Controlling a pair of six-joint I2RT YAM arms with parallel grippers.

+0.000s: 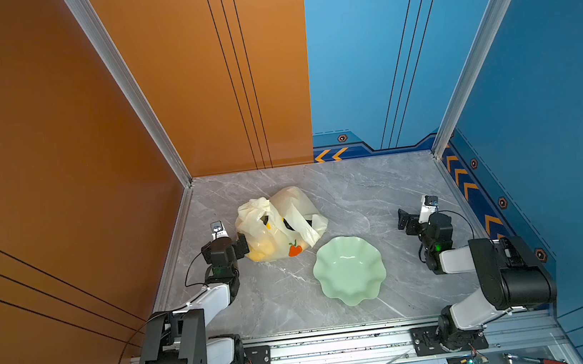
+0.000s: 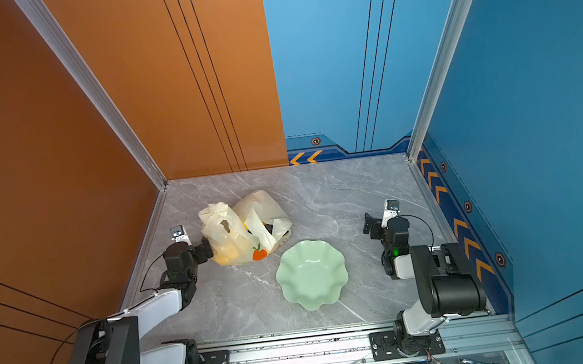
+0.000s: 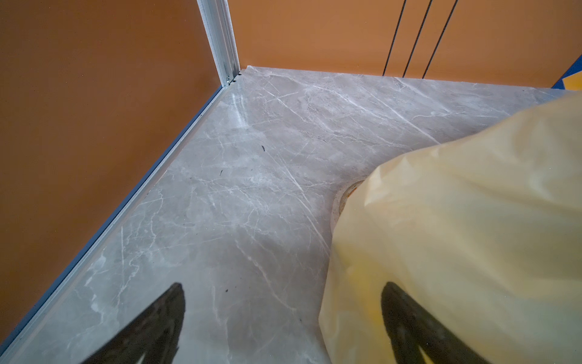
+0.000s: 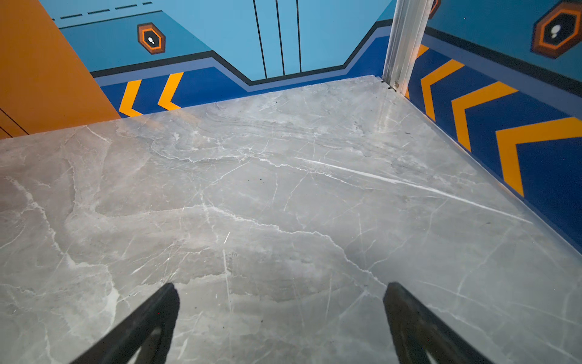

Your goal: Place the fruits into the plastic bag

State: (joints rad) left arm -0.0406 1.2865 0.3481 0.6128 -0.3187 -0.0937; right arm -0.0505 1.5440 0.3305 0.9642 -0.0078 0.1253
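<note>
The plastic bag (image 1: 276, 225) held the fruits (image 1: 263, 252); the left claw (image 1: 243, 245), spread against its side, probably needed a slow retreat; the right claw (image 1: 404, 220) hung spread, empty.

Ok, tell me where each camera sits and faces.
Both top views: high over the front rail, looking down; left arm, right arm, plastic bag, green dish.
Left wrist: on its arm, facing the orange corner; open left fingers, bag.
Right wrist: on its arm, facing the blue corner; open right fingers.
Shared: top views and left wrist show the bag.
</note>
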